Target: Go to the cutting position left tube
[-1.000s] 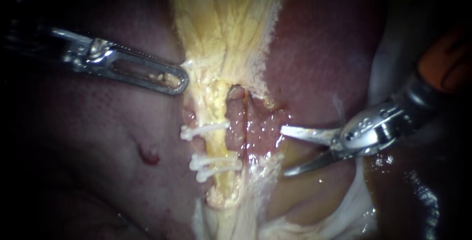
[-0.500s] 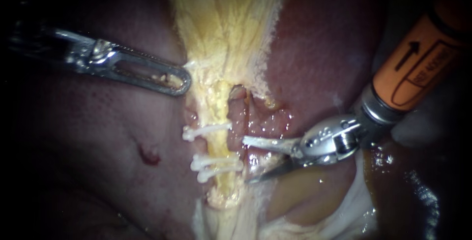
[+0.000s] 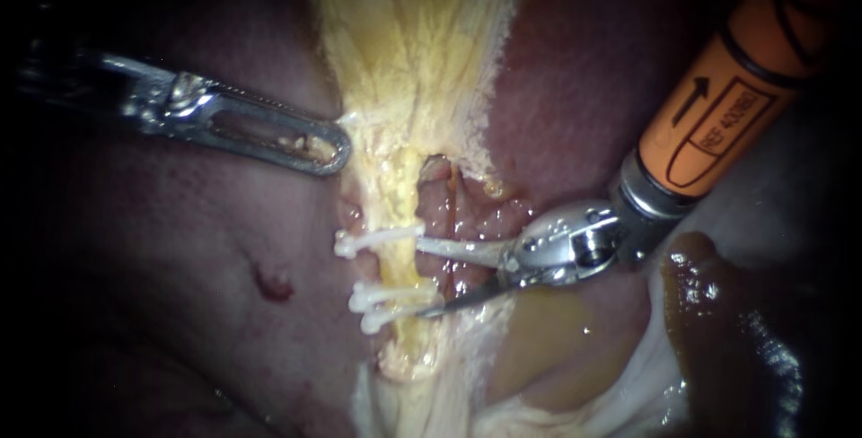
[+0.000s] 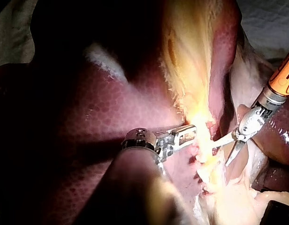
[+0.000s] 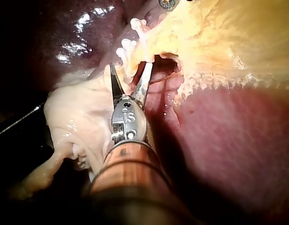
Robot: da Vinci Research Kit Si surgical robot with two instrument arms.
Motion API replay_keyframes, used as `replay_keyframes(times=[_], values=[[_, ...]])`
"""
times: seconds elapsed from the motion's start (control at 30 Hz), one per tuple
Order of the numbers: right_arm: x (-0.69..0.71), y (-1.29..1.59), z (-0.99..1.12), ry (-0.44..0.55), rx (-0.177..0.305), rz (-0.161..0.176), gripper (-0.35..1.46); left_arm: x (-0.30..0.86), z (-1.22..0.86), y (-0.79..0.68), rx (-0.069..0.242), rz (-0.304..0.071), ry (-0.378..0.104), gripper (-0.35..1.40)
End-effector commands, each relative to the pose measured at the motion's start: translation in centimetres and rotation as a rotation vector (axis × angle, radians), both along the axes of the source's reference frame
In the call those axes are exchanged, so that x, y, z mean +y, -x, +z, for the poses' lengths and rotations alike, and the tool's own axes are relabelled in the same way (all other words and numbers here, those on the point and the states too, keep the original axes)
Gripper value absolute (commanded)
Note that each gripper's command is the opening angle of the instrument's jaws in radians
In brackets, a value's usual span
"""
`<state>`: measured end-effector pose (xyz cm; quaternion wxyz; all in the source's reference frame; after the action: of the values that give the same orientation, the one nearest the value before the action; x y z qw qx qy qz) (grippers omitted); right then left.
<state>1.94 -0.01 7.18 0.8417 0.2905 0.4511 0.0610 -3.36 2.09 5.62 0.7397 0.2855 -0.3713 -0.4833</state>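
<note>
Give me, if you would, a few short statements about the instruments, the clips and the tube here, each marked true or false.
1. The right instrument has its jaws open. True.
2. Three white clips sit across the left tube. True.
3. The left tube is already cut through between the clips. False: it runs unbroken there, and the open jaws only reach its near edge.
4. The orange band is on the left instrument. False: it is on the right instrument's shaft; the left instrument is bare metal.
</note>
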Motion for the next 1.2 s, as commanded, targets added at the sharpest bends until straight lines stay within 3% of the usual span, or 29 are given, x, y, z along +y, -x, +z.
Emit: replay_keyframes(times=[0.03, 0.53, 0.8, 1.2], values=[[0.01, 0.00, 0.01, -0.005, 0.001, -0.001, 1.44, 0.00, 0.00, 0.00, 0.000, 0.000, 0.000, -0.35], [0.05, -0.06, 0.22, -0.044, 0.014, -0.004, 1.44, -0.01, -0.01, 0.00, 0.001, -0.001, 0.000, -0.35], [0.06, -0.08, 0.22, -0.051, 0.022, 0.003, 1.45, -0.01, -0.02, 0.01, 0.001, -0.001, 0.000, -0.35], [0.03, -0.19, 0.16, -0.089, 0.071, -0.005, 1.45, -0.01, -0.02, 0.02, 0.001, -0.002, 0.000, -0.35]])
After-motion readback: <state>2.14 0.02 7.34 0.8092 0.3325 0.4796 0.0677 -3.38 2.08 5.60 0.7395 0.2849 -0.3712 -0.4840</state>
